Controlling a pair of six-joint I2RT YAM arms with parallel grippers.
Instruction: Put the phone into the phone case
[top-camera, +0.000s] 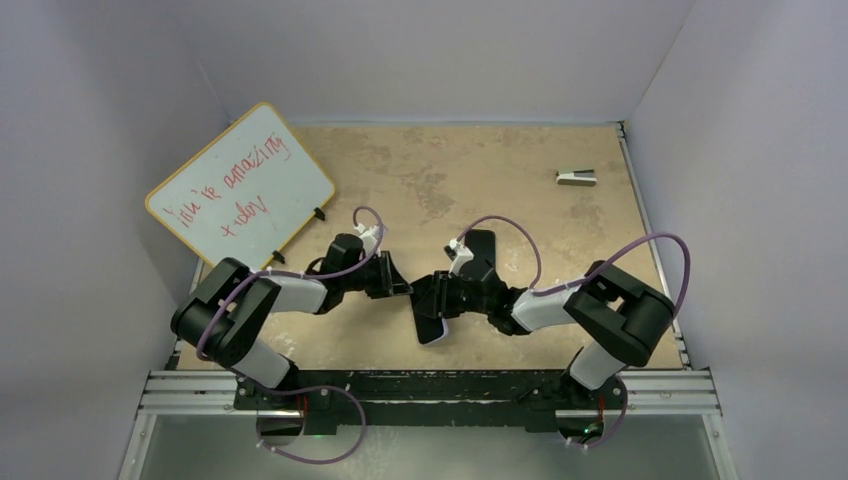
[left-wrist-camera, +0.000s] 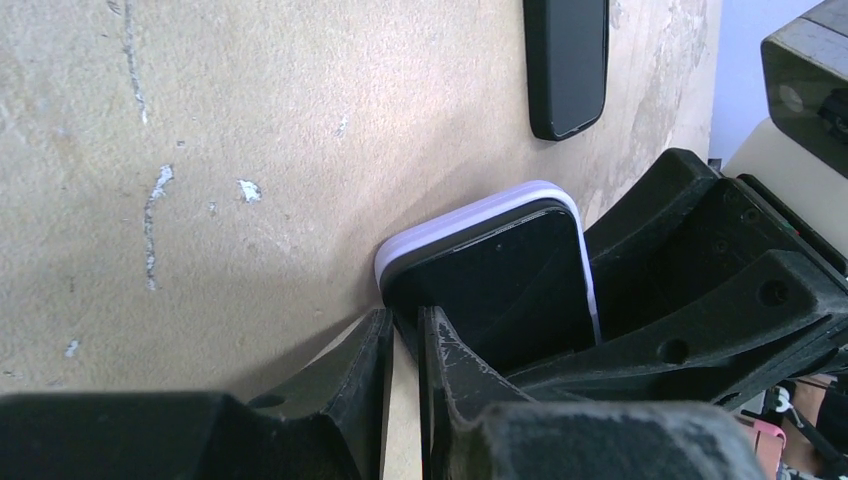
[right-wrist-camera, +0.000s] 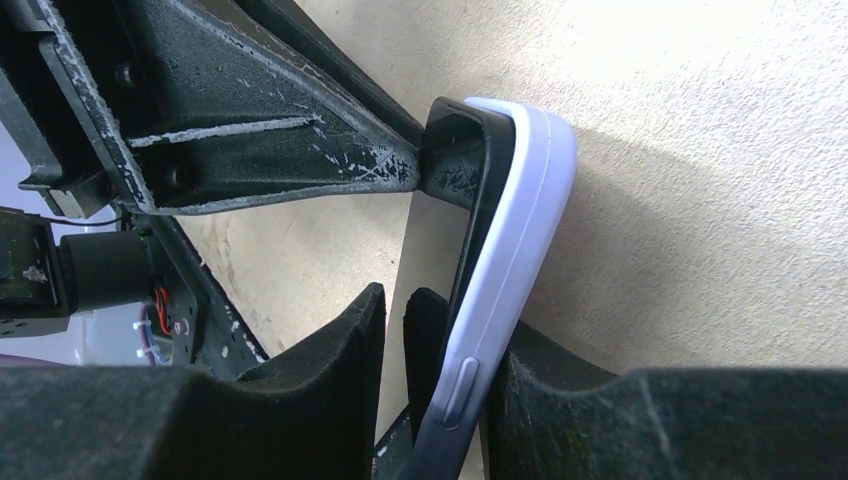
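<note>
The black phone (left-wrist-camera: 500, 290) sits inside the pale lavender phone case (left-wrist-camera: 470, 215), which shows as a light rim round it. My right gripper (right-wrist-camera: 445, 315) grips the cased phone edge-on, one finger behind the case (right-wrist-camera: 510, 250) and one on the glossy face side. My left gripper (left-wrist-camera: 405, 320) is shut with a thin slit between its fingers, its tips against the phone's corner (right-wrist-camera: 470, 160). In the top view both grippers, left (top-camera: 403, 284) and right (top-camera: 440, 298), meet at mid-table and partly hide the phone.
Another black phone-shaped slab (top-camera: 430, 328) lies on the table just above the grippers in the top view, and it also shows in the left wrist view (left-wrist-camera: 565, 60). A whiteboard (top-camera: 240, 185) leans at the back left. A small grey block (top-camera: 576, 178) lies at the back right.
</note>
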